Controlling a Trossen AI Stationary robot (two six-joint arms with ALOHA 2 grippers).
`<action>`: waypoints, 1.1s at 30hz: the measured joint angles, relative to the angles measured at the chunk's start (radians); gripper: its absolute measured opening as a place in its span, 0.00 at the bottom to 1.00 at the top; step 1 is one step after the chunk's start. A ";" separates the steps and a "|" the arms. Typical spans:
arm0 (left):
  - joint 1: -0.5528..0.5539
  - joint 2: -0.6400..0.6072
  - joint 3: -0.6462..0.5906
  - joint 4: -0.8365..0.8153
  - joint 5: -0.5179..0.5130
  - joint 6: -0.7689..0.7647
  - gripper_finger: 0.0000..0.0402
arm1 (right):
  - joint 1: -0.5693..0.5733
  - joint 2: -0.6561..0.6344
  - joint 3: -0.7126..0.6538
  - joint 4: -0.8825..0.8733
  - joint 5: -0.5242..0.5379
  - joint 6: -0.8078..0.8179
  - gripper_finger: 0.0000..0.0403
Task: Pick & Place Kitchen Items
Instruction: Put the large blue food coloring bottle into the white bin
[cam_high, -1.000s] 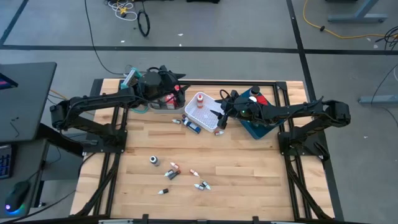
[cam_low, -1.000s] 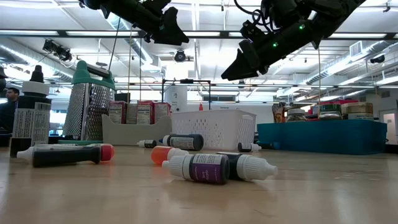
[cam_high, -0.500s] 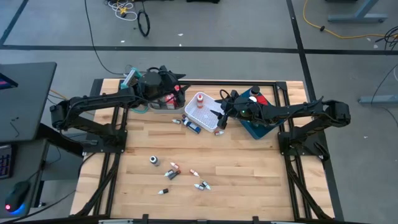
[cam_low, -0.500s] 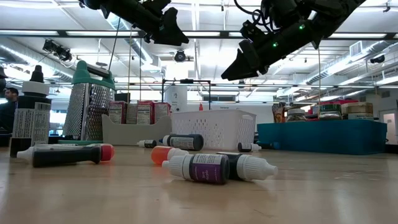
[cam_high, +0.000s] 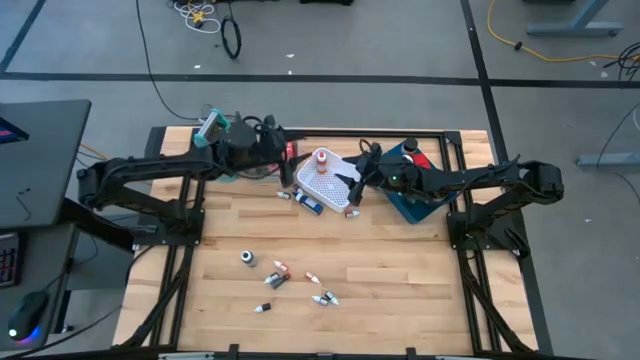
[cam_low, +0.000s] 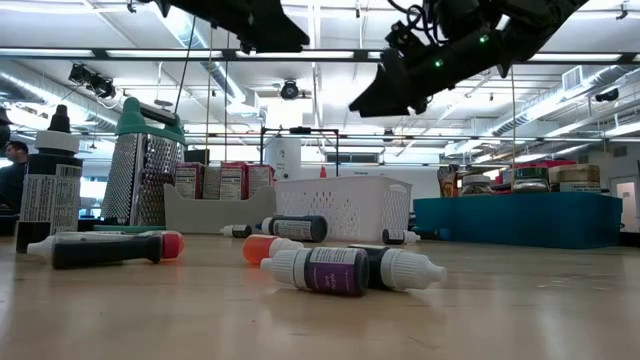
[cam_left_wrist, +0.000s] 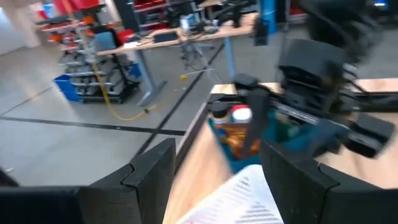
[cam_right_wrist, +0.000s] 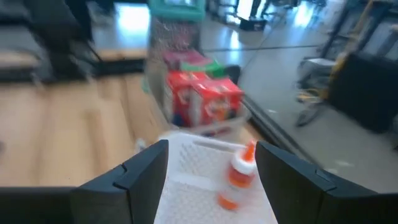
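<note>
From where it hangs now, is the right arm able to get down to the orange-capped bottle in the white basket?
Probably yes. The right gripper hangs open, empty, above the white mesh basket, and the orange-capped bottle stands alone there, nothing over it. The left gripper is nearby and might crowd it.

Grey concrete floor (cam_high: 400, 40) with cables (cam_high: 540, 35), bright ceiling lights (cam_low: 90, 50).
</note>
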 joint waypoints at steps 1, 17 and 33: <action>-0.016 -0.005 0.000 -0.010 0.000 -0.001 0.60 | 0.000 0.000 0.000 0.016 -0.024 0.033 0.62; -0.368 -0.029 0.000 -0.197 -0.255 -0.107 0.60 | 0.094 0.001 0.001 -0.058 -0.375 0.031 0.62; -0.427 -0.019 -0.360 0.071 -0.038 0.038 0.60 | 0.110 0.001 0.001 0.085 -0.183 -0.064 0.62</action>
